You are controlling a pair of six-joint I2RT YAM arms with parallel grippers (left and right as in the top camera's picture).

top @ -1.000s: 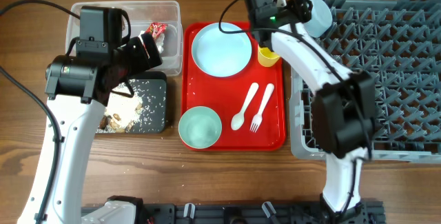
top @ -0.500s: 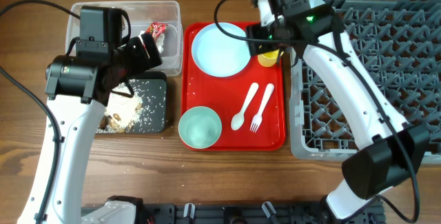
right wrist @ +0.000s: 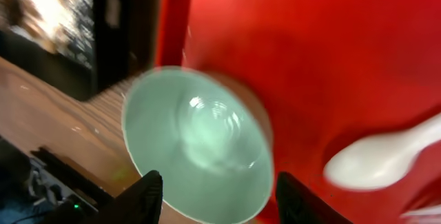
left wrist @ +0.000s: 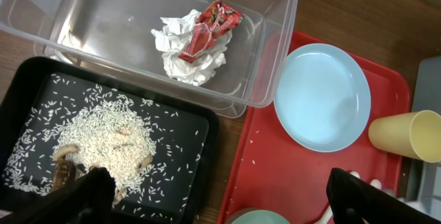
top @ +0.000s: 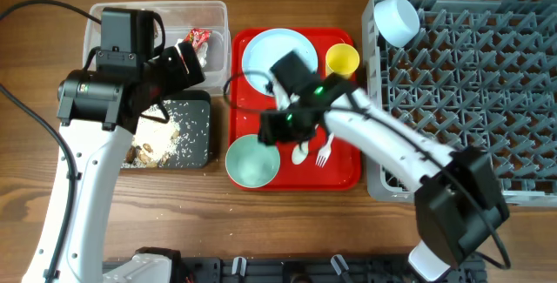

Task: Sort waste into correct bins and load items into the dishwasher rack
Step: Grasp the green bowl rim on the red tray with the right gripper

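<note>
My right fingers [right wrist: 148, 198] are part open over the round mint-green bowl [right wrist: 196, 154] on the flat red tray [top: 348, 168]. Next, I think: go down, pinch its rim, lift it to the grey peg rack [top: 470, 100].

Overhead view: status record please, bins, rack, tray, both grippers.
clear plastic box: red crinkled wrapper and white crumpled tissue inside
shallow black tray: rice grains, brown scraps
grey peg rack: one pale bowl in a corner
flat red tray: pale blue round plate, yellow cup, mint bowl, white plastic spoon, fork
left gripper: open, empty
right gripper: part open above mint bowl
</note>
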